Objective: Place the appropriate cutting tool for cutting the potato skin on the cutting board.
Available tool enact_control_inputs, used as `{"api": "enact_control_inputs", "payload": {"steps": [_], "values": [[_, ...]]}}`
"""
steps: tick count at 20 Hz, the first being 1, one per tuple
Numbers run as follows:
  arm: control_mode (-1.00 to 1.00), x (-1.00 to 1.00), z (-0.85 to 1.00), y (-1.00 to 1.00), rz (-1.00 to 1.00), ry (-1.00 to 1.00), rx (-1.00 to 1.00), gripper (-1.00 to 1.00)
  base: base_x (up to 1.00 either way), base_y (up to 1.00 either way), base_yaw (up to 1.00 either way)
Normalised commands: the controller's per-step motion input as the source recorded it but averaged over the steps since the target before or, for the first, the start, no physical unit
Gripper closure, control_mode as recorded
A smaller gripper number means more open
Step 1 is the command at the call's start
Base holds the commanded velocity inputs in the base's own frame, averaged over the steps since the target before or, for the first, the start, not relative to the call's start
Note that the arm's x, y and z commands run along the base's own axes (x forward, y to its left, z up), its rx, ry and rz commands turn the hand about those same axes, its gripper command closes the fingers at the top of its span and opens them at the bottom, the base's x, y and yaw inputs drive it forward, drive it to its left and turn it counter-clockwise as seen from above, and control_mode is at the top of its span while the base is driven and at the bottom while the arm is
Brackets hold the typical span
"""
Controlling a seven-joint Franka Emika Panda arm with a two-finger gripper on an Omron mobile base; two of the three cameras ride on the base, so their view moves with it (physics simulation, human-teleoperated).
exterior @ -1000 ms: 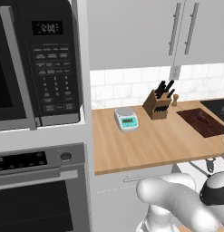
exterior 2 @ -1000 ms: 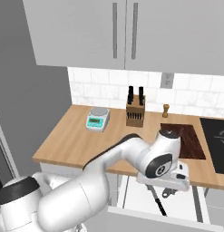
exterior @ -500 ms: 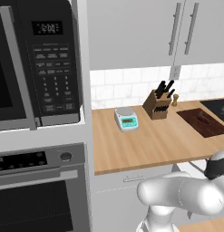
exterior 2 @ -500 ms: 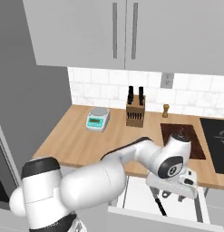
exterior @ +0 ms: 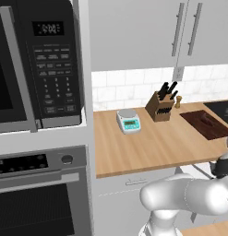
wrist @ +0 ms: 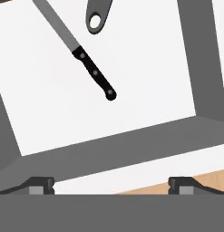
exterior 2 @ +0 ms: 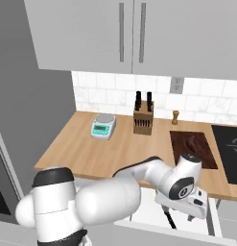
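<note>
While lying diagonally, knife [wrist: 86,63], handle pointing lower right, drawer [wrist: 131,108]

Even, shadowless rendered light throughout; all views sharp, free of glare and distortion.

Counting what's sitting around here: one cutting board [exterior 2: 193,148] lying on the counter, one potato [exterior 2: 192,142] resting on it, one knife block [exterior: 160,107], one kitchen scale [exterior: 128,120], and one little pepper mill [exterior 2: 175,117] by the wall. Inside the open drawer [wrist: 131,149] I'm seeing one black-handled knife [wrist: 81,57] and one grey utensil handle [wrist: 98,16] poking in.
</note>
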Motion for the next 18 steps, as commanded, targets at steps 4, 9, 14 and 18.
{"api": "enact_control_inputs", "payload": {"steps": [4,9,14,18], "values": [[-1.00,0.23,-0.29,0.00,0.00,0.00,-0.03,-1.00,0.00,0.00,0.00],[-1.00,0.00,-0.39,0.00,0.00,0.00,-0.03,-1.00,0.00,0.00,0.00],[-1.00,0.00,-0.31,0.00,0.00,0.00,-0.02,-1.00,0.00,0.00,0.00],[-1.00,0.00,-0.26,0.00,0.00,0.00,-0.01,-1.00,0.00,0.00,0.00]]}}
